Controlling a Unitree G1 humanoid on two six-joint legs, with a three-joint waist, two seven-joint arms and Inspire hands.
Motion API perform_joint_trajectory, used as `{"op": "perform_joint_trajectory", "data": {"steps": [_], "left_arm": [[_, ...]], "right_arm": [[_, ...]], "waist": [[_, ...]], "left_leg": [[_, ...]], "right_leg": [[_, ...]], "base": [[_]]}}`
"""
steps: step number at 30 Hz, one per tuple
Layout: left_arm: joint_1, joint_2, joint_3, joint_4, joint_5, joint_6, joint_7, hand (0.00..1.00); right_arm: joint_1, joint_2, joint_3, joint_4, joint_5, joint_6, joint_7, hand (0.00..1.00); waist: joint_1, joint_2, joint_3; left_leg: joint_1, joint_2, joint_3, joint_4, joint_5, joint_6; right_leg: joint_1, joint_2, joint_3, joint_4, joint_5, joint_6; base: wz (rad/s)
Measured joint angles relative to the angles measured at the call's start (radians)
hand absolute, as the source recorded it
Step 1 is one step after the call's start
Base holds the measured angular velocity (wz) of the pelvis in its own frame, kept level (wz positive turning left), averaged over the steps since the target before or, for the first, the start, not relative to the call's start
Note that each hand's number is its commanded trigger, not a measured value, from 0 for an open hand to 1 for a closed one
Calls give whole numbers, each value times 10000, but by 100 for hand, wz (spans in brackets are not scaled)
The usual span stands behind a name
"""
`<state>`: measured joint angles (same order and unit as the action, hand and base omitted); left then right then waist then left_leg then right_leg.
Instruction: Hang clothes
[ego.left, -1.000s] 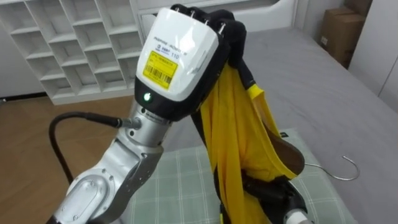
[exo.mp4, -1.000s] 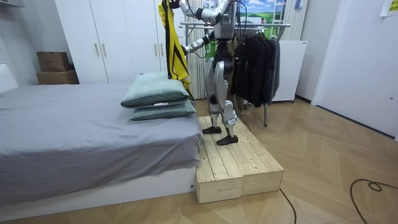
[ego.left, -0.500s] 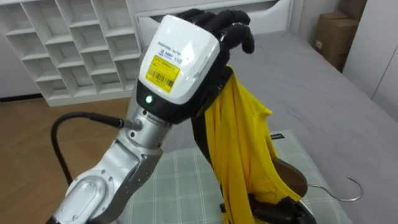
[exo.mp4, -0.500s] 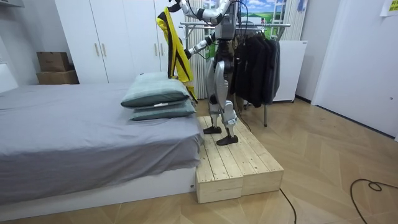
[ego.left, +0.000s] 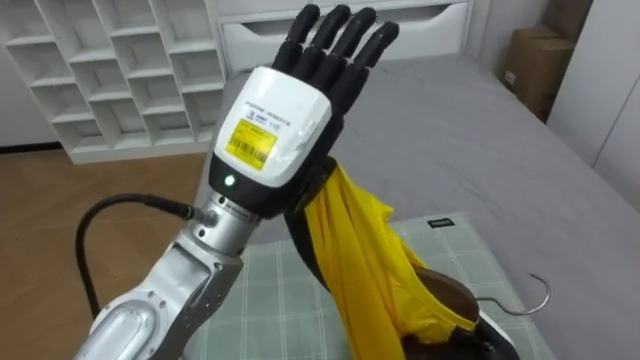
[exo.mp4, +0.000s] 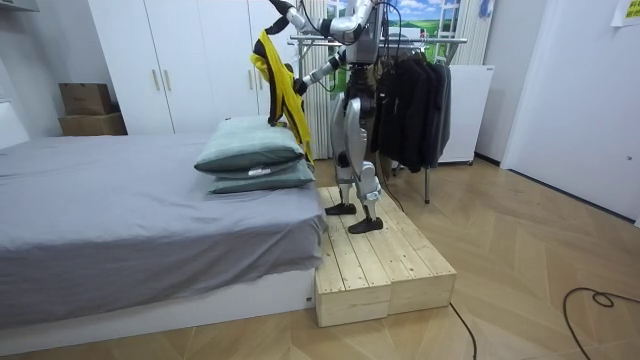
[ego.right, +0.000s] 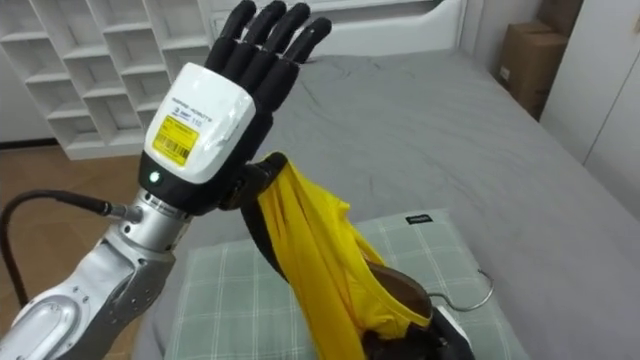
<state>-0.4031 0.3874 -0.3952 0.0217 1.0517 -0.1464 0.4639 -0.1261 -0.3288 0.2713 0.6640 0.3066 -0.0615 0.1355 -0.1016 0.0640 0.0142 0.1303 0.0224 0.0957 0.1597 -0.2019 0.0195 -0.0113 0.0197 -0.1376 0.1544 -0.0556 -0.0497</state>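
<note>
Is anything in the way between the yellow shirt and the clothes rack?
Only the robot itself: the yellow shirt hangs in front of it, and the clothes rack, full of dark clothes, stands behind its back.

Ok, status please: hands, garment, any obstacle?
Left hand open, raised. Right hand low behind cloth, state unclear. Yellow garment hangs by left wrist, wooden hanger at its bottom. Nothing blocking.

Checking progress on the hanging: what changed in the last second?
The left robot hand opened: its fingers, curled over the yellow garment before, now point straight up. The garment slid down and hangs lower, by the wrist. The hanger stays in its lower end; the robot stands where it did.
</note>
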Motion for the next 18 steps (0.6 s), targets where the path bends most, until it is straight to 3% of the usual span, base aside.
{"op": "perform_joint_trajectory", "data": {"steps": [3, 5, 7, 12, 16, 18], "left_arm": [[97, 124, 0, 1, -5, 110, -389, 0], [98, 262, 0, 0, -21, 114, -591, 0], [124, 327, 0, 2, -404, 140, -771, 0], [440, 453, 0, 50, -985, 333, -862, 0], [707, 470, 0, 213, -1040, 336, -1025, 0], [766, 471, 1, 325, -1031, 348, -1183, 0]], "right_arm": [[-131, -34, -321, -47, -1160, 7, 117, 100], [-199, -126, -443, -52, -1500, 7, 192, 100], [-264, -411, -594, -210, -2017, 7, 207, 100], [-257, -1063, -604, -994, -3036, 6, 334, 100], [-258, -1108, -808, -1340, -3648, 6, 438, 100], [-257, -1108, -965, -1340, -4041, 7, 519, 100]], "waist": [[-10, -164, -15], [-13, -278, -81], [-11, -333, -109], [-57, -360, -95], [-101, -502, -35], [-87, -566, -44]], "left_leg": [[-59, -14, 1, -9, 0, 0], [-95, -11, -3, -3, 0, -1], [-52, -18, 5, 2, 1, -1], [58, -1, 113, -20, 0, -1], [98, -5, 139, -73, 1, -1], [107, -1, 142, -73, 1, 0]], "right_leg": [[-34, 4, 11, 8, -18, 3], [-56, 11, 19, -5, -27, -5], [-74, 5, 20, 14, -13, -7], [-58, -1, 97, 139, -23, -10], [-86, 22, 127, 164, -51, -16], [-83, 34, 138, 159, -53, -23]], "base": [[0], [0], [0], [-7], [-3], [0]]}}
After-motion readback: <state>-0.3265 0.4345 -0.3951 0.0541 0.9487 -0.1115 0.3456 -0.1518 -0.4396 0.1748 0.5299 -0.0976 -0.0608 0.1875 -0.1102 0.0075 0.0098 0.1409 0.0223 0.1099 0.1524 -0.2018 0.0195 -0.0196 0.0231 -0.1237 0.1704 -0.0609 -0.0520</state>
